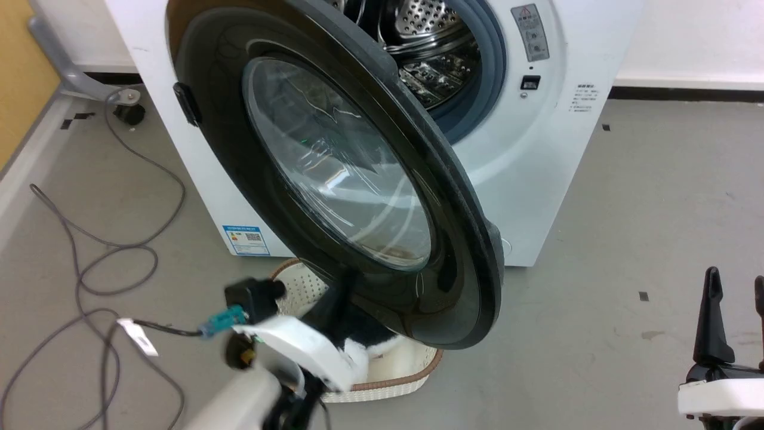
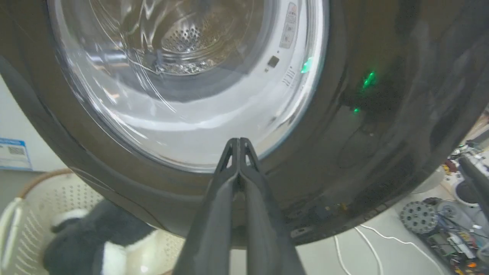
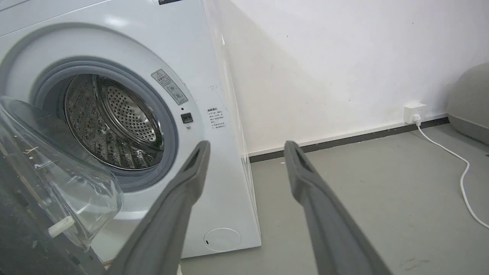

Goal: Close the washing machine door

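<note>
1. The left gripper [image 2: 238, 142] is clenched, its two dark fingers pressed together along their length with nothing between them.
2. In the left wrist view its tips sit at the lower edge of the glass bowl, where the glass meets the black rim of the washing machine door [image 2: 363, 133]. They look to be on the surface, but I cannot tell for certain whether they touch it.
3. In the head view the same gripper [image 1: 341, 289] is blurred and reaches up in front of the lower part of the door [image 1: 358, 179].
4. The right gripper [image 3: 247, 149] is released, with its fingers spread wide and nothing between them. It points at the bare side of the washing machine [image 3: 214, 57] and touches nothing.
5. In the head view this gripper [image 1: 735, 280] stands low on the right, well apart from the door.
6. The door is half open, swung out from the view's left side of the washing machine [image 1: 537, 167], and the steel drum [image 1: 430, 36] shows past its free edge.
7. By count there are:
   - one machine
   - one door
   - one drum
   - one round filter cap [image 3: 222, 239]
   - one blue sticker [image 1: 246, 239]
   - two grippers
8. One cream perforated basket [image 1: 412, 373] sits on the floor below the door, with one black and white plush thing [image 2: 88, 244] lying in it.
</note>
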`<state>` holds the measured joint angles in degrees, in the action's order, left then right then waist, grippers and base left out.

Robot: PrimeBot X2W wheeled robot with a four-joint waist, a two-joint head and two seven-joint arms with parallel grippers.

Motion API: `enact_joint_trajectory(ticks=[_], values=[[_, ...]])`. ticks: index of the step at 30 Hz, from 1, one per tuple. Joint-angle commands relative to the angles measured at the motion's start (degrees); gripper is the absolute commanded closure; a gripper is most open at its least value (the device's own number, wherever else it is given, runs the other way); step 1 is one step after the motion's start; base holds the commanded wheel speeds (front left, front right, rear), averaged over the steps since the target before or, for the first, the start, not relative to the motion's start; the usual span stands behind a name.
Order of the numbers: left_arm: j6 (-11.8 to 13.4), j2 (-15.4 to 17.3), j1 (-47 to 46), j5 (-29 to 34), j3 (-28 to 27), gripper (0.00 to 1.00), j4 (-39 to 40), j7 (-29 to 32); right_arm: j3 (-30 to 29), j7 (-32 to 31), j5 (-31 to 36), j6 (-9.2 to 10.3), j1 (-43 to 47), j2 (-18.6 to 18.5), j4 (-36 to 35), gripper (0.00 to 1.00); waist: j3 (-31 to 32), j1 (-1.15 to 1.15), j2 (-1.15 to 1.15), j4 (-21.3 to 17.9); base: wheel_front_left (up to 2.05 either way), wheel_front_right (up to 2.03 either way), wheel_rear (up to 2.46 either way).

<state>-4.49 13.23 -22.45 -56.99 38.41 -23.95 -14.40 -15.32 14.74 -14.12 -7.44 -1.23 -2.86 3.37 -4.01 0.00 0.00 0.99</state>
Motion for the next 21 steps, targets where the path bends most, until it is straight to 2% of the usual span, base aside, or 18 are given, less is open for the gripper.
enact_joint_trajectory(ticks=[1,4,9,10,11,14,16,21], values=[[2.1,0.68,-1.6,4.22,-1.63,1.0,0.26,-0.49,-0.11,0.26,0.16,-0.05,0.46,-0.01,-0.31,0.0,0.39,0.0,0.0,0.4,0.0,0.0,0.0],[7.58,1.45,-0.54,14.81,-8.89,1.0,4.6,-0.56,-0.59,0.26,0.35,-0.05,0.42,-0.01,-0.69,0.0,0.65,0.0,0.0,0.81,0.0,0.0,0.0],[14.03,2.42,4.47,29.93,-18.42,1.0,12.13,-0.58,-0.86,0.26,0.56,-0.05,0.16,-0.01,-1.28,0.0,0.9,0.0,0.0,1.28,0.0,0.0,0.0],[15.5,2.59,5.49,32.96,-19.65,0.55,13.34,-0.59,-0.85,0.26,0.63,-0.05,0.07,-0.01,-1.48,0.0,0.93,0.0,0.0,1.39,0.0,0.0,0.0],[16.74,2.3,6.61,34.99,-21.0,0.0,14.44,-0.59,-0.78,0.26,0.68,-0.05,-0.03,-0.01,-1.78,0.0,0.97,0.0,0.0,1.49,0.0,0.0,0.0],[19.58,2.12,10.0,40.75,-23.93,0.0,17.18,-0.59,-0.6,0.26,0.89,-0.05,-0.35,-0.01,-2.59,0.0,1.19,0.0,0.0,1.81,0.0,0.0,0.0],[20.59,1.83,12.12,43.36,-24.92,0.0,18.34,-0.59,-0.53,0.26,1.15,-0.05,-0.55,-0.01,-3.18,0.0,1.36,0.0,0.0,2.09,0.0,0.0,0.0],[20.85,0.25,16.49,46.24,-26.85,0.0,20.32,-0.59,-0.41,0.26,1.74,-0.05,-1.71,-0.01,-5.91,0.0,1.7,0.0,0.0,2.83,0.0,0.0,0.0]])
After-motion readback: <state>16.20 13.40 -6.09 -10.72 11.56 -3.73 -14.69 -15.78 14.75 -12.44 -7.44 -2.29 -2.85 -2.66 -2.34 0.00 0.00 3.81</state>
